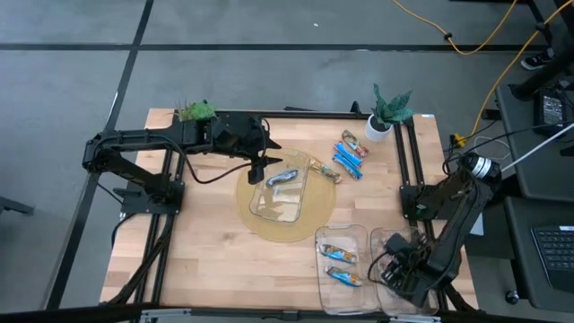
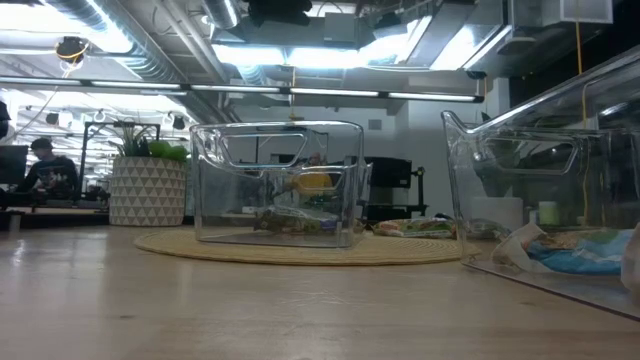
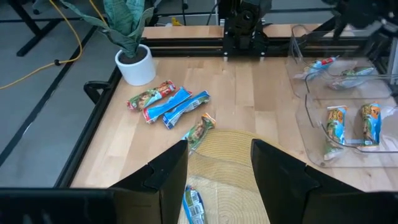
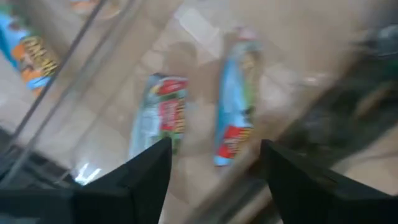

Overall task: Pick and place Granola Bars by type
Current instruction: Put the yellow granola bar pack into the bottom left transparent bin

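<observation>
Several granola bars [image 3: 168,104], blue-and-silver and multicoloured, lie loose on the wood near a potted plant. One more [image 3: 200,129] lies at the round mat's edge. My left gripper [image 3: 217,171] hangs open above the mat's clear bin [image 1: 280,199], where a blue-and-silver bar [image 1: 285,177] lies. My right gripper [image 4: 214,168] stands open, pointing down over the near-right bin [image 1: 401,240]. Two bars [image 4: 163,118] [image 4: 236,109] lie on that bin's floor below its fingers. The neighbouring bin [image 1: 345,235] holds two bars [image 1: 339,254].
A white pot with a plant [image 1: 387,115] stands at the far right corner, and a second plant [image 1: 197,111] at the far left. The round woven mat [image 2: 300,248] lies mid-table. Bare wood spreads along the near left. A person sits far behind the table [image 2: 45,170].
</observation>
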### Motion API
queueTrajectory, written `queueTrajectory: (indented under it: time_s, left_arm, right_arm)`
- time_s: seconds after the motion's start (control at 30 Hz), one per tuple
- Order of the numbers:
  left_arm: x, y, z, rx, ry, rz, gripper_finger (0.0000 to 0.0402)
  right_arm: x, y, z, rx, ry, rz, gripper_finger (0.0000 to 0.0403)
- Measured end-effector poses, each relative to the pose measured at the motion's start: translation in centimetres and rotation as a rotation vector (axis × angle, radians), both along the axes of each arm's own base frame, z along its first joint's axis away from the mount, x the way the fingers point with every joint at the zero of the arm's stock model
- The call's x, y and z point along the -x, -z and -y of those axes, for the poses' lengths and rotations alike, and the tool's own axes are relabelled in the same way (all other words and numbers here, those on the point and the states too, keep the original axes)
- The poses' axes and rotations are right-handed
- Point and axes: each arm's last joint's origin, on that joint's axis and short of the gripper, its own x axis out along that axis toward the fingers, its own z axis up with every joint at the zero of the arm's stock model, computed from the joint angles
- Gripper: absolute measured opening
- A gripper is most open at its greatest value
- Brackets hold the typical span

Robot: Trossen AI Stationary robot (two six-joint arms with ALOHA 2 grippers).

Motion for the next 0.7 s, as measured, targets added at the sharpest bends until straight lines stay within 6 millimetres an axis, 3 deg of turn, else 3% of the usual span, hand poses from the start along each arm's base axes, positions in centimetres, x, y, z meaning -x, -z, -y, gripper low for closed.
queueTrajectory:
  time_s: [0.33, 0.53, 0.7]
  left_arm:
    - [0.0, 0.0, 0.0, 0.000, 0.000, 0.000, 0.0169]
    - [0.0, 0.0, 0.0, 0.000, 0.000, 0.000, 0.0169]
    - [0.0, 0.0, 0.0, 0.000, 0.000, 0.000, 0.0169]
  right_arm:
    - [1.0, -3.4, 3.2, 0.073, 0.014, 0.167, 0.0230]
    - [0.2, -5.0, 5.1, 0.127, -0.042, 0.346, 0.0222]
    - [-0.9, -6.4, 7.8, 0.148, -0.071, 0.382, 0.0222]
